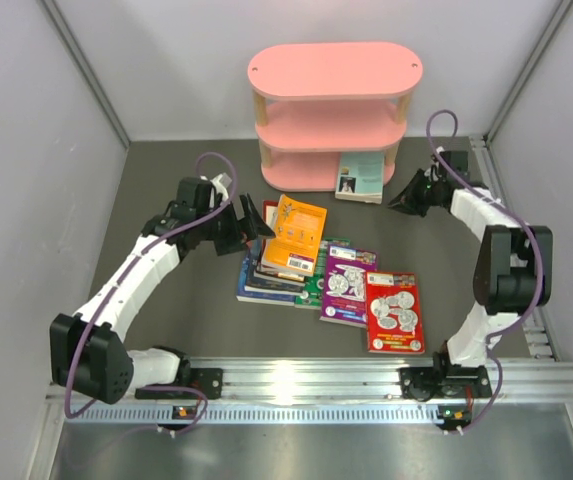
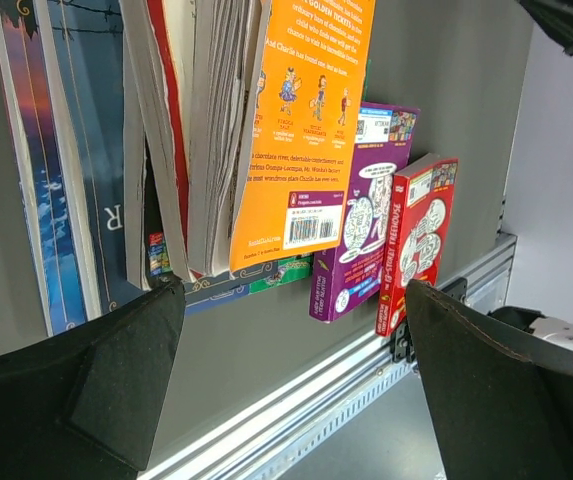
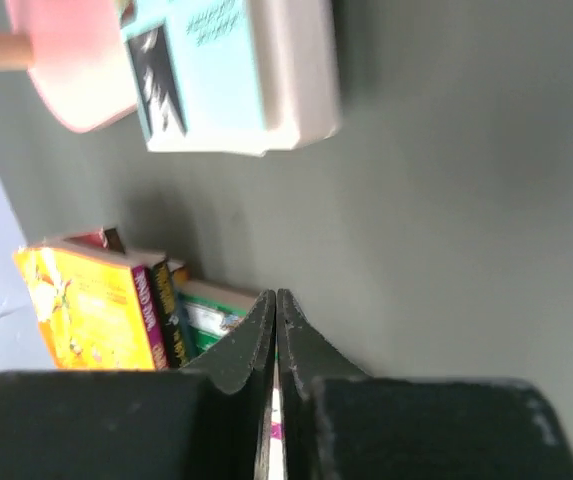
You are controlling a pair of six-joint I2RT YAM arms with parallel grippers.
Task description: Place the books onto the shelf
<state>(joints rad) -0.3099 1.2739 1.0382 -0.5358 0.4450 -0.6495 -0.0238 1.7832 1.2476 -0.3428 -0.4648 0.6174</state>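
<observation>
Books going onto the shelf [image 1: 334, 70]; most are lying in front of it on the worktop [image 1: 436, 250].
The left hand [image 1: 254, 216] is hovering wide open and empty in front of the shelf's left end, probably lining up on the stack [image 1: 271, 275]; its top orange book [image 1: 296, 236] is pointing its long axis toward the shelf, so next comes pinching a free edge. The right hand [image 1: 394, 203], pinched shut on nothing, is pointing at the teal book [image 1: 359, 177] by the shelf's right foot.
</observation>
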